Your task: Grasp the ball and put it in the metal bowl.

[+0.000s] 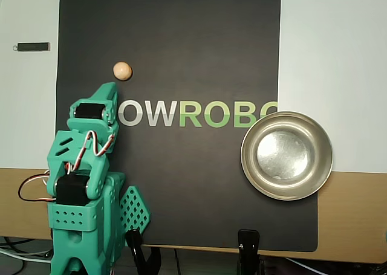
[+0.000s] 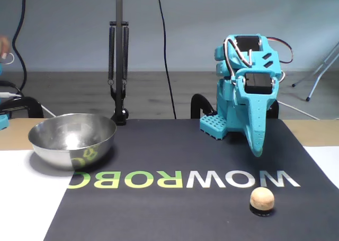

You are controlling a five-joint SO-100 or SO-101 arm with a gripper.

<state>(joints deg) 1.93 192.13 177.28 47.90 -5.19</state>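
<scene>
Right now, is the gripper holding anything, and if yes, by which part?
Nothing is held. The gripper is folded at rest, apart from the ball, which lies free on the black mat.

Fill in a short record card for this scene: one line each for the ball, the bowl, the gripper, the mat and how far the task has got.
ball: tan ball on the black mat, beyond the W of the lettering in the overhead view
bowl: metal bowl, empty, on the mat's right edge in the overhead view
gripper: gripper shut, pointing down, short of the ball
mat: black mat with printed lettering
task: ball not yet grasped
</scene>
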